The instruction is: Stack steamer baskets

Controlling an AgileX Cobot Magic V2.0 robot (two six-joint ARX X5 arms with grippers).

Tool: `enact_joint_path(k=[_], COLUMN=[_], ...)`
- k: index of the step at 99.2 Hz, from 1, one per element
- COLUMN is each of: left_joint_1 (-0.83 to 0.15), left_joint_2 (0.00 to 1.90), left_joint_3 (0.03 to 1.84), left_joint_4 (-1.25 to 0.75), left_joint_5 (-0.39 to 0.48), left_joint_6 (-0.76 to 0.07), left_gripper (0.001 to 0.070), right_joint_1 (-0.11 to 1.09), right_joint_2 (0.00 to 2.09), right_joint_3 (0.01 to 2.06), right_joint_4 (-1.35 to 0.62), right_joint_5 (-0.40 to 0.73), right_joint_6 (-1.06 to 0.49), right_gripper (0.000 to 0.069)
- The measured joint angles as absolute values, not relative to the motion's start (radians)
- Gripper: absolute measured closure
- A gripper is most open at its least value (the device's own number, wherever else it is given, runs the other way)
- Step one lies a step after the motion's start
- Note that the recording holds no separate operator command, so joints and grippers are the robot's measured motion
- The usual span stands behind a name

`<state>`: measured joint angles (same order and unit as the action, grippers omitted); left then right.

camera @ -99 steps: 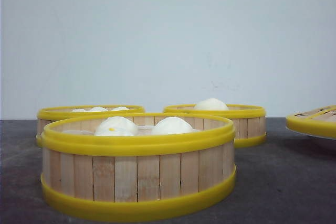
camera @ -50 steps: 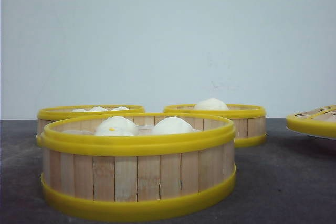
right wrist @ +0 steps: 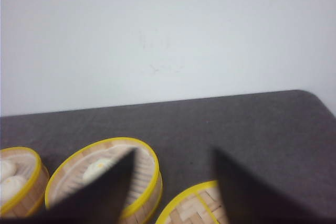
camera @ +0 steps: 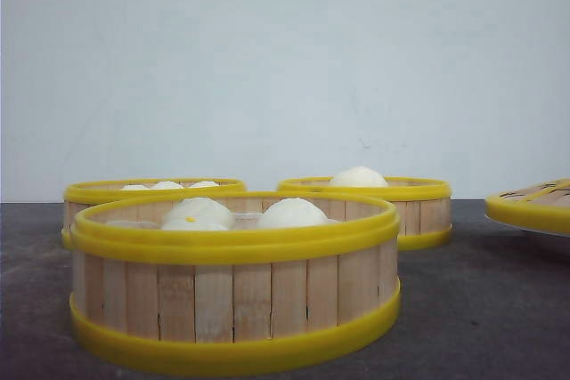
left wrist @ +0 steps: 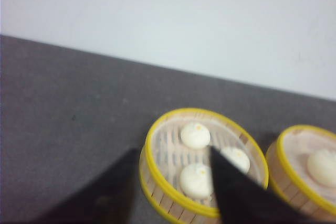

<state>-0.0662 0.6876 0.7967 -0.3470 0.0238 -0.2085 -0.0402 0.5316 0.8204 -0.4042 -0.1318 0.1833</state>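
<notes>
Three steamer baskets with pale slat walls and yellow rims stand on the dark table. The nearest basket (camera: 233,295) holds white buns. Behind it stand a back left basket (camera: 98,193) and a back right basket (camera: 419,211) with one bun. Neither gripper shows in the front view. My left gripper (left wrist: 173,150) is open above the three-bun basket (left wrist: 199,112), with the one-bun basket (left wrist: 296,145) beside it. My right gripper (right wrist: 173,150) is open and empty above the table, between the one-bun basket (right wrist: 144,169) and the lid.
A flat yellow-rimmed slatted lid (camera: 530,209) lies at the right; the right wrist view shows this lid (right wrist: 191,205) close to one finger. The rounded table corner (right wrist: 315,103) lies beyond it. A pale wall backs the table.
</notes>
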Motion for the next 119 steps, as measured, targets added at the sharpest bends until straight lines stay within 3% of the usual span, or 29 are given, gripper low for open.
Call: enact_joint_path(k=[10, 33, 72, 90, 108, 119], left_joint_1=[-0.08, -0.103, -0.103, -0.103, -0.101, -0.101], left_joint_2=[0.739, 0.959, 1.49, 1.663, 1.776, 1.819], left_joint_3=[0.797, 0.827, 1.178, 1.311, 1.394, 1.402], left_joint_4=[-0.332, -0.286, -0.421, -0.47, -0.496, -0.503], left_joint_5=[0.025, 0.025, 0.021, -0.024, -0.027, -0.027], left_joint_6=[-0.199, -0.188, -0.176, -0.175, -0.175, -0.175], left_gripper=[0.0311, 0.032, 0.032, 0.0321, 0.0413, 0.0435], right_joint_1=[-0.04, -0.039, 0.014, 0.022, 0.022, 0.022], right_joint_2=[0.56, 0.659, 0.772, 0.772, 0.772, 0.772], right_joint_3=[0.82, 0.82, 0.82, 0.82, 0.82, 0.82], right_joint_4=[-0.405, -0.4, -0.377, -0.359, -0.356, -0.356], right_joint_5=[-0.132, -0.191, -0.259, -0.26, -0.26, -0.26], right_joint_6=[0.187, 0.194, 0.217, 0.217, 0.217, 0.217], right_gripper=[0.0231, 0.0218, 0.0218, 0.0218, 0.0218, 0.0218])
